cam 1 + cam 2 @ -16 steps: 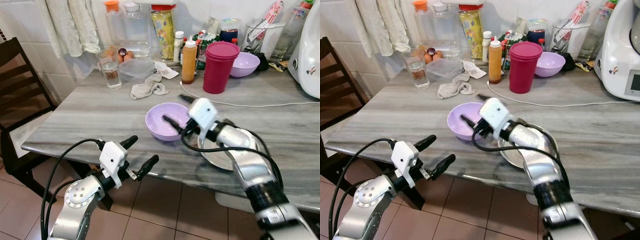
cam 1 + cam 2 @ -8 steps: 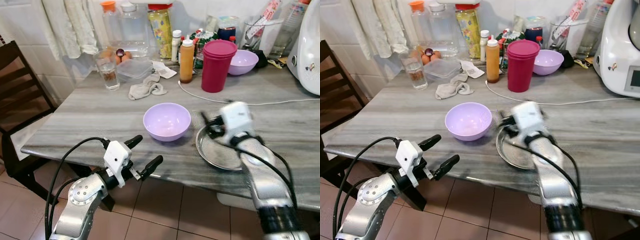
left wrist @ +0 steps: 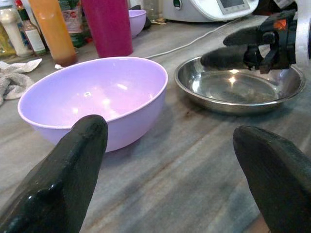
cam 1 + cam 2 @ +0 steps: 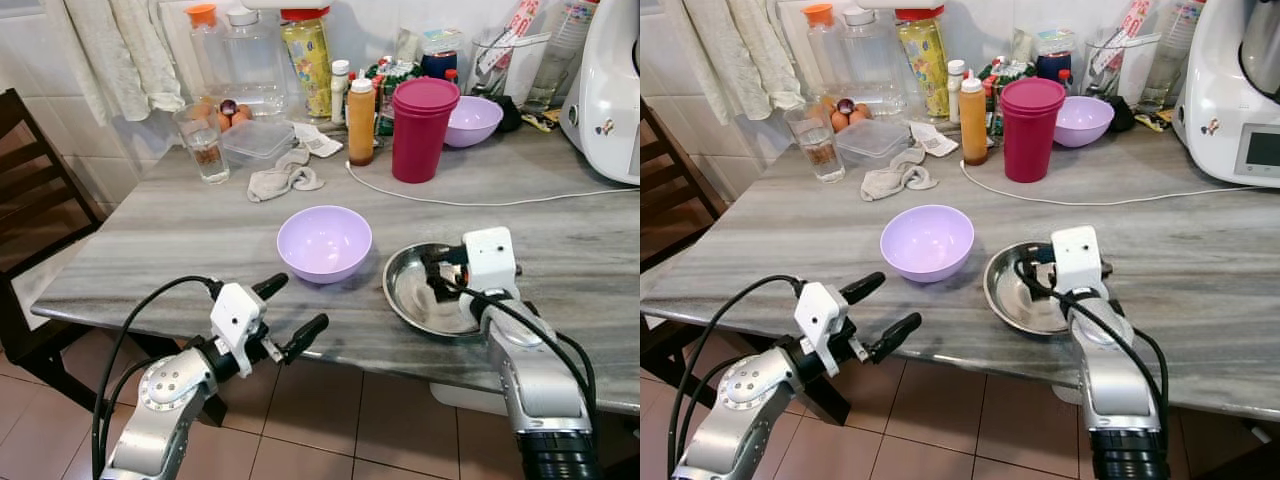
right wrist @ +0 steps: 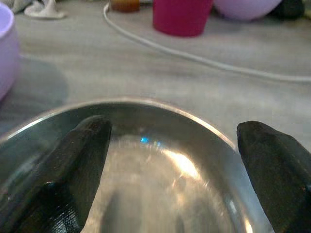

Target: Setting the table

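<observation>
1. I see the grey marble table [image 4: 180,230], cluttered along the back wall: white appliance [image 4: 610,90], dark red cup stack [image 4: 422,128], orange bottle [image 4: 361,122], a second purple bowl [image 4: 470,120], glass [image 4: 203,143], rag [image 4: 283,181], white cable [image 4: 480,202].
2. Purple bowl [image 4: 324,242] sits mid-table, upright, nothing gripping it. A second ago the right gripper's fingers were at its rim; half a second ago they had already left it.
3. Steel plate [image 4: 408,290] lies just to the right of the purple bowl, near the table's front edge, not touching the bowl.
4. Right gripper [image 4: 436,278] has moved from the bowl over to the steel plate; the fingers are spread apart above its inside, clamped on nothing. Wrist view shows the plate's inside between the fingers [image 5: 82,150].
5. Left gripper [image 4: 288,312] hangs off the table's front edge, fingers apart, holding nothing, same as before.
</observation>
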`<state>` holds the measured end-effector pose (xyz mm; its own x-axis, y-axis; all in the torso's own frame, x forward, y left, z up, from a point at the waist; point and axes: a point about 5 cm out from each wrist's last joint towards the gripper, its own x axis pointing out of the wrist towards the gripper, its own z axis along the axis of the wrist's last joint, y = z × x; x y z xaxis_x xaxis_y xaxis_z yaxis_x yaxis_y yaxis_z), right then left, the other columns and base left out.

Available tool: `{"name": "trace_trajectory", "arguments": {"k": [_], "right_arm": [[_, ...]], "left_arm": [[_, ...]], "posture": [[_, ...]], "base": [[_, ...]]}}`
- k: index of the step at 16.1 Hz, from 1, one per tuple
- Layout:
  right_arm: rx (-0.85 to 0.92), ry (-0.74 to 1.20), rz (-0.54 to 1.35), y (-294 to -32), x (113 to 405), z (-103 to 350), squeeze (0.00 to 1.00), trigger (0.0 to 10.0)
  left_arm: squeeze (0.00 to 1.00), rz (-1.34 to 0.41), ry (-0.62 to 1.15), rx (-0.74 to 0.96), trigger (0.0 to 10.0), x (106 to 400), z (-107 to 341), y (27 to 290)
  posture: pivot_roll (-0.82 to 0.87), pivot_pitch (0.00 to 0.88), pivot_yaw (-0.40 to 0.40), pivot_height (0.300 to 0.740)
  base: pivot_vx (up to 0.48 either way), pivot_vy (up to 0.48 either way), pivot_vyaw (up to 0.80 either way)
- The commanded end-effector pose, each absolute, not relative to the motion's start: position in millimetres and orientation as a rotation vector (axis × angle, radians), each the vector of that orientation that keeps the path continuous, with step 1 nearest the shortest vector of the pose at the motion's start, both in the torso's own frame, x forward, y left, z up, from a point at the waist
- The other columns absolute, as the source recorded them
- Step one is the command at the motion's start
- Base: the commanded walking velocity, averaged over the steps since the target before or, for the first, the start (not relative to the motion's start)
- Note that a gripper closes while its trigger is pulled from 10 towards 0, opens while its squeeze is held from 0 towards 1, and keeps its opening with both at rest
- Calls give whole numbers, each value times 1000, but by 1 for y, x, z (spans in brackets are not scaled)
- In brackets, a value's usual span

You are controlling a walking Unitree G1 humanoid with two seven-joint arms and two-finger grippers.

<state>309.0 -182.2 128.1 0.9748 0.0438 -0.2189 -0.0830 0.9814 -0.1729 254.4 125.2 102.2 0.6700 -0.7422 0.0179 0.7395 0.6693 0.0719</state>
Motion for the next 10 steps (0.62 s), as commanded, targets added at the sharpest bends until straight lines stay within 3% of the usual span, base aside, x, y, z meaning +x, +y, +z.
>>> {"name": "trace_trajectory", "arguments": {"k": [1,10], "right_arm": [[-162,223,85,-179,309,131,0,10000],[-73,336,212,-162,307,117,0,10000]], "left_arm": [[0,-839,-36,66,10000,255,102,128],[0,-870,-28,85,10000,249,99,124]], "posture": [[-284,44,114,740],[-276,47,106,740]], "base": [[0,0,0],[0,0,0]]}}
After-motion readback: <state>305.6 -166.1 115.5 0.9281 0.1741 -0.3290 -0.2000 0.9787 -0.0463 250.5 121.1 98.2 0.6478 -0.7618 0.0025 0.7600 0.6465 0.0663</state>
